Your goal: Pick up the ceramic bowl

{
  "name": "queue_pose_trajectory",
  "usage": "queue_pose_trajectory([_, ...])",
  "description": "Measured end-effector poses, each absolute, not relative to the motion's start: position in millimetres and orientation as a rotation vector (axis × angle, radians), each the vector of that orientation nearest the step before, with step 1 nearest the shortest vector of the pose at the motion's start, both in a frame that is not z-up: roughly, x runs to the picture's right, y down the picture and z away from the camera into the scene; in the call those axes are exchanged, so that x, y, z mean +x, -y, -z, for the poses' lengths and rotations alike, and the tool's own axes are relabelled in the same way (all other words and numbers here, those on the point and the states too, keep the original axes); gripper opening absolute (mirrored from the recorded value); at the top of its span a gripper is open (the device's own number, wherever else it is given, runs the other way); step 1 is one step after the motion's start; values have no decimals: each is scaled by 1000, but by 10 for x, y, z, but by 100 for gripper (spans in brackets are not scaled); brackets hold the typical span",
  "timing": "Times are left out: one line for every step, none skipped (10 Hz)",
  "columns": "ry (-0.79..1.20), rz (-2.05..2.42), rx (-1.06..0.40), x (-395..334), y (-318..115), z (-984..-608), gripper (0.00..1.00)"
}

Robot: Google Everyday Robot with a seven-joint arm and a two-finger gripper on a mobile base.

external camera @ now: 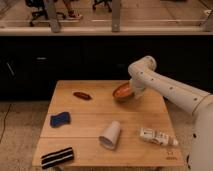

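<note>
We see the white arm point(170, 90) reaching in from the right over the wooden surface point(90, 117), bending down at its elbow near the far right part of the top. Its claw point(131, 93) sits at the right edge of the orange bowl point(122, 92) and is clenched on that bowl's rim. The bowl is tilted, its open side turned toward us and to the left, and it appears lifted a little off the wood at the far right of the surface, though we cannot be sure its lower edge is clear of the top. To the left of the bowl, well apart, lies a small dark reddish oval thing point(82, 95). Nearer to us on the left lies a blue sponge-like piece point(60, 119), and at the near left corner a black item with pale stripes point(57, 157). A white paper cup point(110, 135) lies on its side near the middle of the front half, its mouth turned toward us. To the right of the cup, near the front right, a small white bottle point(157, 136) lies flat. Behind the surface runs a dark counter front point(75, 57).
</note>
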State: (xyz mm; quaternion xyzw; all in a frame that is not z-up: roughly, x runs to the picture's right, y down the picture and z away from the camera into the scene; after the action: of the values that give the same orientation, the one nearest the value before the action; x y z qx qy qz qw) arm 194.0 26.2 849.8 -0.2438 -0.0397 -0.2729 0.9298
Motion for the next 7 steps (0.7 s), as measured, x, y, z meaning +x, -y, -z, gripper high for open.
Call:
queue_pose_trajectory([78,567,-497,1943,-239,-8473,1])
queue_pose_trajectory([76,572,-496,1945,-222,-8454,1])
queue_pose_trajectory([73,580,-494,1944,-199,-8429,1])
queue_pose_trajectory([71,593,-492,1922,-178,-8418,1])
queue_pose_trajectory([68,609,-490,1892,-157,-8406,1])
queue_pose_trajectory([66,622,-486,1860,-132,-8394,1])
queue_pose_trajectory([59,635,-485,1850,-121,-8382,1])
